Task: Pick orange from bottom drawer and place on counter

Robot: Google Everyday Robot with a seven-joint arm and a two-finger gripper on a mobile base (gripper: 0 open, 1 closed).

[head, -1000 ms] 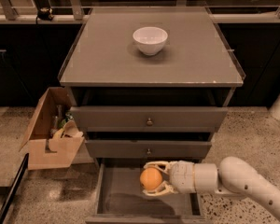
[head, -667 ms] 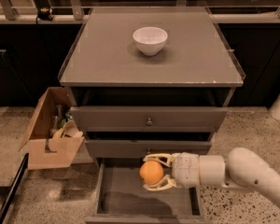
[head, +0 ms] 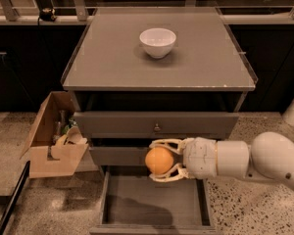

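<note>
Camera view: gripper (head: 155,160) clasps the orange (head: 160,161) above the open bottom drawer (head: 152,205); grey counter (head: 112,63) holds a white bowl (head: 158,42).

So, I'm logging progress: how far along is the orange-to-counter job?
Done: the dark bottom drawer stands open, its floor bare. In hand: the white two-finger gripper is shut on the small round orange fruit, above that drawer, in front of the middle drawer. Left: lifting it onto the flat grey-brown counter, beside the white bowl.

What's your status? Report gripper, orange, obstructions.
Gripper shut on orange, above open bottom drawer. Orange not yet on counter. White bowl sits on counter, rear centre.
</note>
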